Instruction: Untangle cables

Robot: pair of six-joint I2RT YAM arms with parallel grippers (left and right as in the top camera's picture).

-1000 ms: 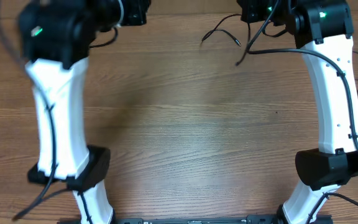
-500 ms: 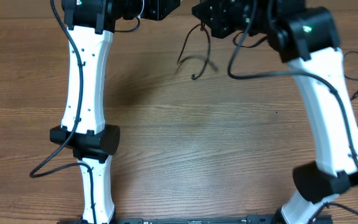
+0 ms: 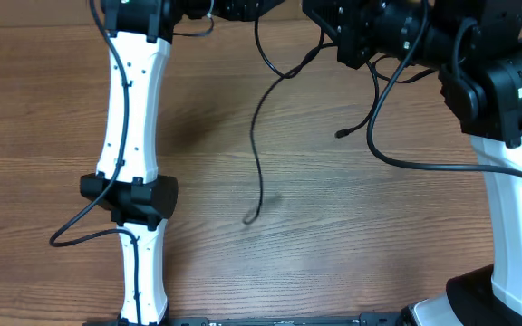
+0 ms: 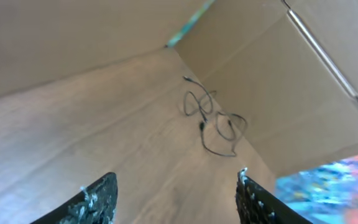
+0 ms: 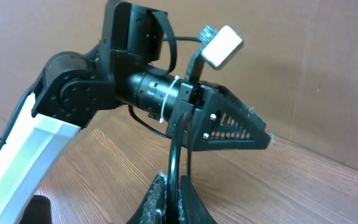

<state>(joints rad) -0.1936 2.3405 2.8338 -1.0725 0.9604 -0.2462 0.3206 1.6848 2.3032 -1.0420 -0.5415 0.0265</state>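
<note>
The right gripper [image 5: 171, 186] is clamped on a cable [image 3: 255, 136], which runs from the far edge of the table [image 3: 198, 181] toward its middle. The left gripper [image 4: 174, 182] stands apart with nothing between its jaws. So the cord rests on one pinch only, and a slip there would likely drop it in a fresh heap. Its strands cross just below the grippers, and pulling before the left has a hold could tighten that crossing into a knot. Closing on so thin a cord, the left jaws may miss it or catch the arm wires [image 3: 406, 164] close by. More cables [image 4: 210, 121] lie looped by a table edge, well apart. The plug [image 3: 250, 218] ends the cord. I cannot tell if it touches the wood, and it may snag when dragged.
</note>
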